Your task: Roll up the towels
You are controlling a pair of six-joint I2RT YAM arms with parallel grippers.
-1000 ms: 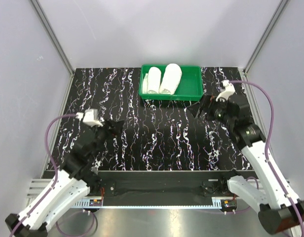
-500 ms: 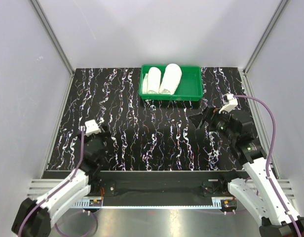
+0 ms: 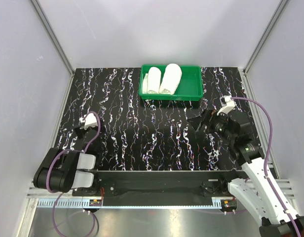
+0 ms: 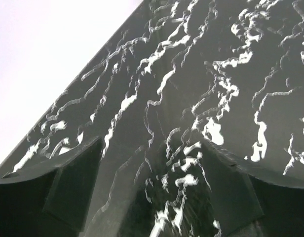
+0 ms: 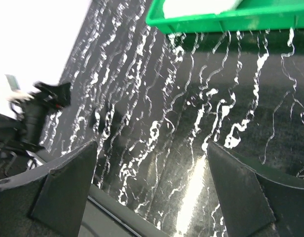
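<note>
At the table's far edge, the smaller towel [image 3: 153, 81] and larger towel [image 3: 171, 79] lie rolled, side by side, in the green tray [image 3: 191, 94].
Only the top view shows them whole; the left wrist sees just marbled table [image 4: 241, 74]. The left arm is folded low by its base, the right arm stretched toward the tray. The left gripper [image 4: 150, 148] and right gripper [image 5: 152, 145] both gape wide, holding nothing.

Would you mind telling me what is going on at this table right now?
The smaller towel and the larger towel lie rolled up side by side in the green tray at the far side of the table. Nothing is being handled: the left gripper and the right gripper are both open and empty over the table, away from the tray. The rolling looks done.
</note>
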